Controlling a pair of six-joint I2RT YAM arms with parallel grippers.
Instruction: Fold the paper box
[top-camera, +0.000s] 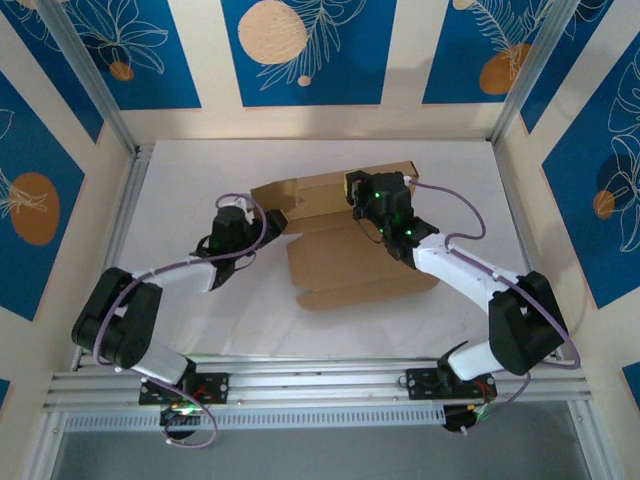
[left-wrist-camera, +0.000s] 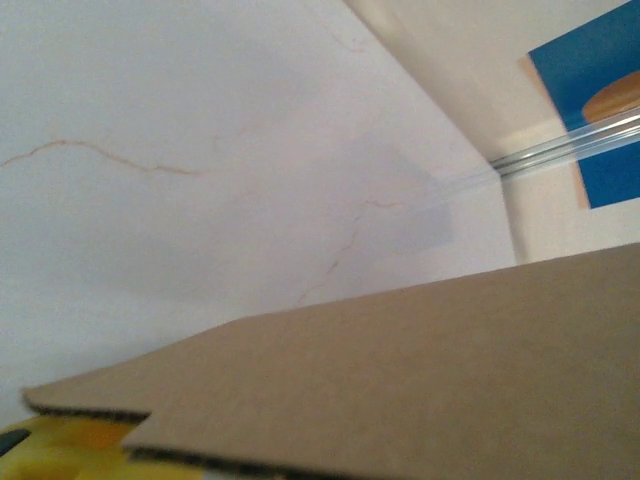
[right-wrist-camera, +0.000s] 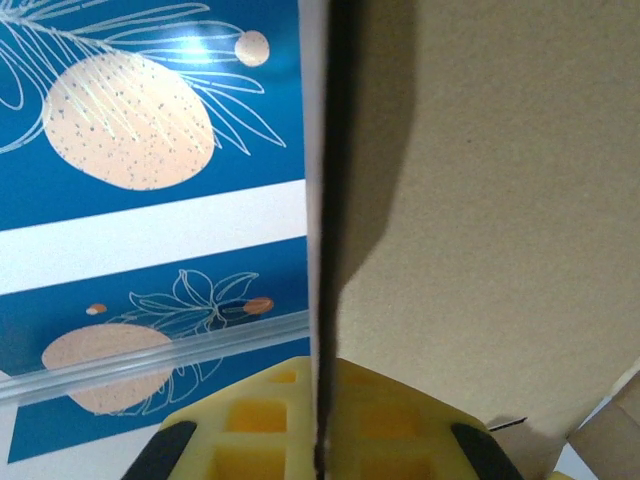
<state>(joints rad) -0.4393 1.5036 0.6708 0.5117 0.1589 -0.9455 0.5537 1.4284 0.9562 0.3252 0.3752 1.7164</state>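
The paper box (top-camera: 355, 265) is a brown cardboard sheet lying partly folded in the middle of the white table, with its far panel raised. My right gripper (top-camera: 358, 190) is at that raised panel's top edge. In the right wrist view the panel (right-wrist-camera: 500, 200) runs edge-on between the yellow fingers (right-wrist-camera: 260, 420), and the gripper (right-wrist-camera: 322, 420) is shut on it. My left gripper (top-camera: 258, 218) sits at the box's left flap. In the left wrist view that flap (left-wrist-camera: 420, 380) lies across the jaws and hides them, with a bit of yellow finger (left-wrist-camera: 70, 440) showing beneath it.
Aluminium posts (top-camera: 95, 85) stand at the back corners and a rail (top-camera: 320, 385) runs along the near edge. Blue patterned wall panels (top-camera: 300, 50) enclose the table. Bare tabletop (top-camera: 180, 180) lies left of and behind the box.
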